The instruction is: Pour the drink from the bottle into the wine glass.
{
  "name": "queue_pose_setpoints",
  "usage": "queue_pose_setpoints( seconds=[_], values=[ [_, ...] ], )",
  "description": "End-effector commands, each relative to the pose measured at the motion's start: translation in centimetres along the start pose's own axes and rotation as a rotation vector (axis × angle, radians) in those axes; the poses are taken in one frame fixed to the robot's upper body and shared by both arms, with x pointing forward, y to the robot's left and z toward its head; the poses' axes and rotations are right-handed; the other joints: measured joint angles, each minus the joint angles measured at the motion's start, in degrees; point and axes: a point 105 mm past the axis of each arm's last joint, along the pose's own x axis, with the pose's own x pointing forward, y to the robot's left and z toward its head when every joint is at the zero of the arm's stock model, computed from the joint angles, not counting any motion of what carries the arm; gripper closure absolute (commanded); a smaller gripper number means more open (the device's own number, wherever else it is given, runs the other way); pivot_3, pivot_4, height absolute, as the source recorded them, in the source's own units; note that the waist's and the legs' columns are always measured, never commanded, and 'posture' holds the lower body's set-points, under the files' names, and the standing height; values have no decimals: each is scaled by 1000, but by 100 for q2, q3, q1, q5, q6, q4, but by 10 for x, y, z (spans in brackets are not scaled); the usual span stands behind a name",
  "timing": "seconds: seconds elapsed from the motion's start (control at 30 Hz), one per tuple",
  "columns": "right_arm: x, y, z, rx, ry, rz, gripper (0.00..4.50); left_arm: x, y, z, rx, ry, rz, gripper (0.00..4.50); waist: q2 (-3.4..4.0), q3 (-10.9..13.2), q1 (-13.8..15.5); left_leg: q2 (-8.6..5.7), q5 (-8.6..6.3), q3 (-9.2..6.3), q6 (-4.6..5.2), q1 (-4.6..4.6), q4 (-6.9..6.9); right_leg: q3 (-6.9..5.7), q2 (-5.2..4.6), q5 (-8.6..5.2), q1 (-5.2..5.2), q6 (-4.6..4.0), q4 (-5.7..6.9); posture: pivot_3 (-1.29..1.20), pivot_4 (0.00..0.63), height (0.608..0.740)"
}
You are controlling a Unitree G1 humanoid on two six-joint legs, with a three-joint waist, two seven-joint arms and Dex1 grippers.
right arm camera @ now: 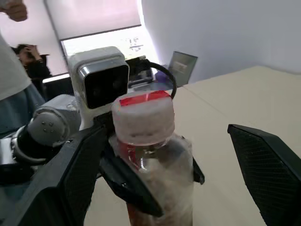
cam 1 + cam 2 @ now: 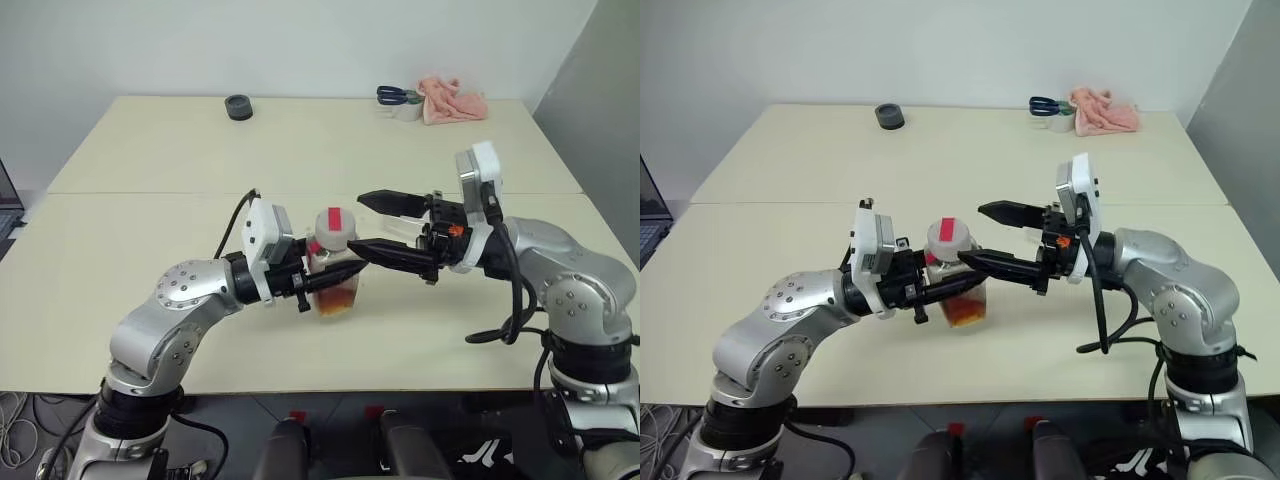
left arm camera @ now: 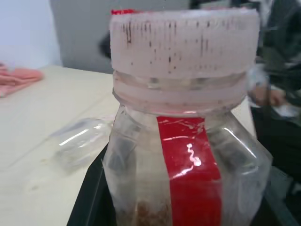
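Clear plastic bottle (image 2: pixel 333 268) with a red strip down the front is up in the air pretty much dead center over the cream counter (image 2: pixel 150 240), and the left tool (image 2: pixel 340 275) is clamped tight around its lower body, right about where the reddish-brown drink (image 2: pixel 338 298) sits at the bottom. Looks like it's holding the thing up off the counter. The white cap (image 2: pixel 334 222) is on, with a bit of red tape across the top. The right tool (image 2: pixel 385 228) comes in level from the other side with its two black fingers spread wide, one just in front of the bottle's neck and one behind and above, so it's bracketing the cap without actually pinching it. My guess is this is the uncapping bit: one arm holds, the other twists, and the fingers are apart between bites on the lid. Can't tell if the cap is loose at all. The wine glass (image 3: pixel 80 141) is the odd part: in the left wrist view there's something clear lying on the counter just behind the bottle that I take for it, on its side from the looks of it, though it's blurry enough that I wouldn't swear to it. If so, it needs standing up before any pouring. Way at the back there's a small dark ring (image 2: pixel 238 107), a pink cloth (image 2: pixel 452 99) and scissors (image 2: pixel 396 95), all well out of the way.
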Motion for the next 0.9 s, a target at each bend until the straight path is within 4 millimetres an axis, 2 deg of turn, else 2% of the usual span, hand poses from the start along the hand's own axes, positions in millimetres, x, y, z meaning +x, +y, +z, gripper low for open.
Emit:
queue_pose_setpoints(
  seconds=[0.03, 0.27, 0.5, 0.63, 0.9],
  values=[
    [8, 7, 12, -94, -54, -69, 54, 4, 10, 8, 51, -48, 75, 2777, 0, 0, -11, 0, 0, 1, 0, 1, 0, 1, 1, 0, 0, 0, 1, 0, 150, 740],
    [35, 2, 15, -140, -103, -142, 54, 13, 13, 4, 50, -62, 93, 2777, 0, 0, -2, 0, 5, -1, -8, 1, 0, -1, 2, 0, 0, 0, 2, 0, 150, 740],
    [41, -16, 13, -176, -107, -210, 54, 17, 12, 10, 64, -76, 84, 2777, 0, 0, 3, -1, 6, -5, -9, -1, -2, -6, 0, 0, 0, -1, 0, 0, 150, 740],
    [36, -22, 11, -187, -99, -229, 54, 17, 12, 12, 65, -80, 86, 2777, 0, 0, 3, -1, 5, -5, -9, 0, -3, -6, -1, 0, 0, -1, 0, 0, 150, 740],
    [5, -37, 6, -180, -44, -302, 54, 14, 20, 11, 52, -79, 112, 2777, 0, 0, 4, -3, 5, -5, -8, -1, -2, -6, -2, 0, 0, -1, 0, 0, 150, 740]
  ],
)
